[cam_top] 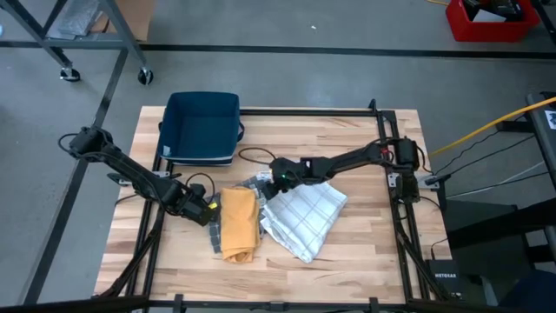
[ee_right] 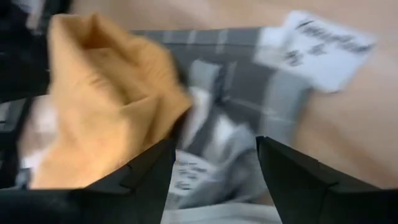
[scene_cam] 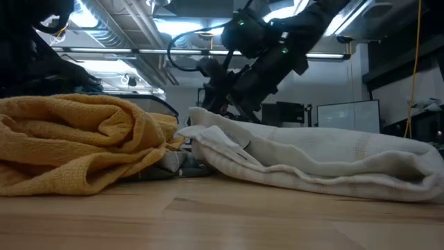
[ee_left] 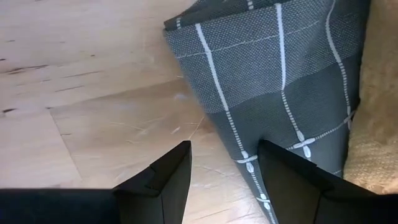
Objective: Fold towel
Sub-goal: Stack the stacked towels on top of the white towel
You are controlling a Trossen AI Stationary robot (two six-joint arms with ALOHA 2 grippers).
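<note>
Early reaching step, nothing grasped: left gripper [cam_top: 207, 211] spread at grey checked towel [ee_left: 280, 81] corner, right gripper [cam_top: 280, 178] spread above heap; next, pinching corners.

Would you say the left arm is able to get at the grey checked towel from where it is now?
Probably yes: the left gripper is open right at the grey checked towel corner, though the yellow towel covers most of it.

A yellow towel [scene_cam: 69, 142] lies bunched up on the wooden surface [scene_cam: 222, 222]. A white towel [scene_cam: 312, 163] lies right beside it, touching it. A bit of grey cloth [scene_cam: 173, 165] peeks out between them. A dark robot arm [scene_cam: 270, 48] hangs above the white towel.
</note>
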